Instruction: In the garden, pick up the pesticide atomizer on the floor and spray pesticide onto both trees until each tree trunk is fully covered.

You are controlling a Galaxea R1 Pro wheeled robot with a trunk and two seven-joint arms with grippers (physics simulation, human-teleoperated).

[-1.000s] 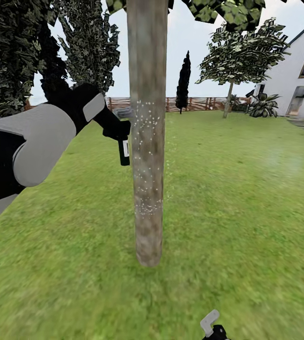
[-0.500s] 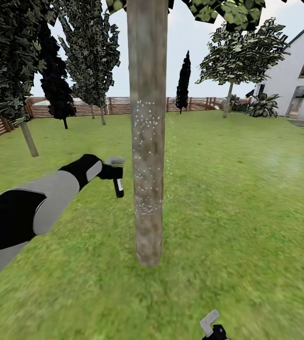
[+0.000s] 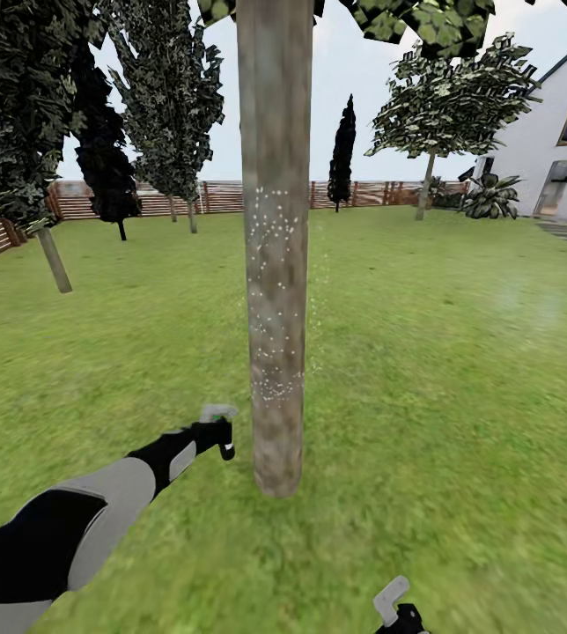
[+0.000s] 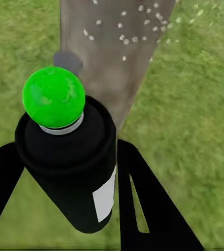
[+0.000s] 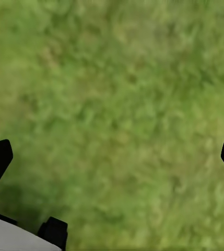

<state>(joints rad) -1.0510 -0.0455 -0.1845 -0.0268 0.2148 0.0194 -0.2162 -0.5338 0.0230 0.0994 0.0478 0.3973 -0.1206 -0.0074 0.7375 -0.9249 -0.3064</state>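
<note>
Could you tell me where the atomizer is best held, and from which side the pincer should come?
Grip the black body of the atomizer across its round sides, from behind, opposite the nozzle. The left pincer already holds it so: a finger on each flank, the head free and facing the trunk. The cylinder offers parallel sides there.

Count: several trees, among them near trunk at 12 o'clock, far tree at 1 o'clock. One pesticide atomizer. Two grippers: left gripper, right gripper.
</note>
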